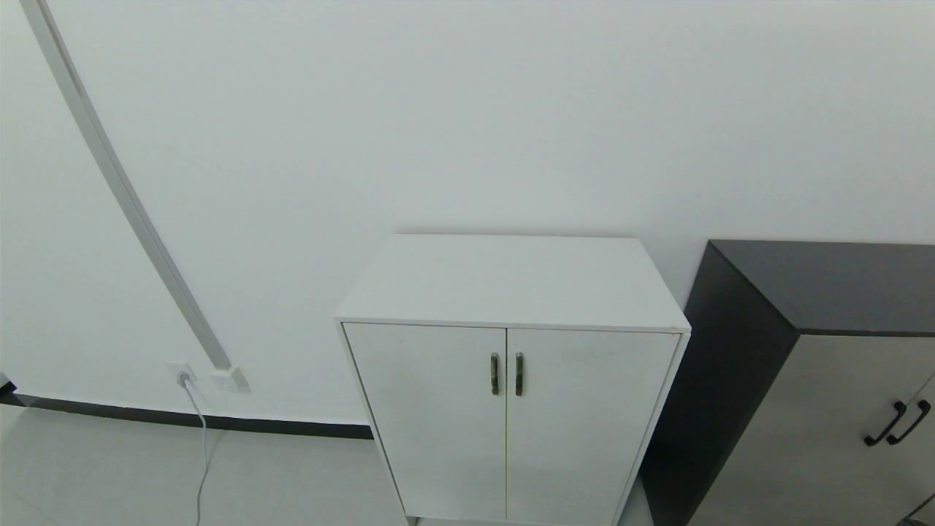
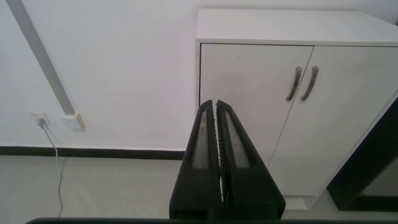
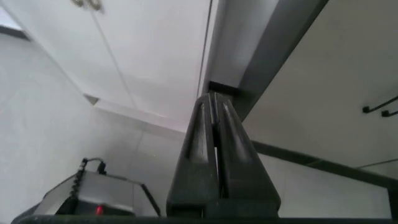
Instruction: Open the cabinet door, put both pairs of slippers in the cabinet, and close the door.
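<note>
We face a plain white wall (image 1: 467, 109) that takes up most of the far side, with a pale floor (image 1: 109, 467) running along its foot. The white cabinet (image 1: 511, 285) stands against the wall at the centre. Both of its doors, the left door (image 1: 431, 416) and the right door (image 1: 584, 424), are shut flush and meet at a thin seam in the middle. Just to its right, with a clear gap between them, stands a dark cabinet (image 1: 738, 365) with grey fronts, about as tall and as far from us. On the left a grey cable duct (image 1: 131, 204) slants down the wall to a small junction box (image 1: 231, 380), and a dark skirting strip (image 1: 182, 418) runs along the bottom of the wall. A grey cord (image 1: 203, 453) hangs from a wall socket (image 1: 180, 372) beside that box and trails down onto the floor. The left gripper (image 2: 216, 104) sits in front of the white cabinet, apart from it and aimed toward its left edge, with its jaws pressed together on nothing. The right gripper (image 3: 214, 98) is held low near the foot of the two cabinets, pointing at the gap between them, with its jaws likewise closed and empty. Two slim metal handles (image 1: 507, 374) stand upright side by side at the seam of the white doors, and a pair of black handles (image 1: 897, 424) sits on the dark cabinet's front at the far right.
</note>
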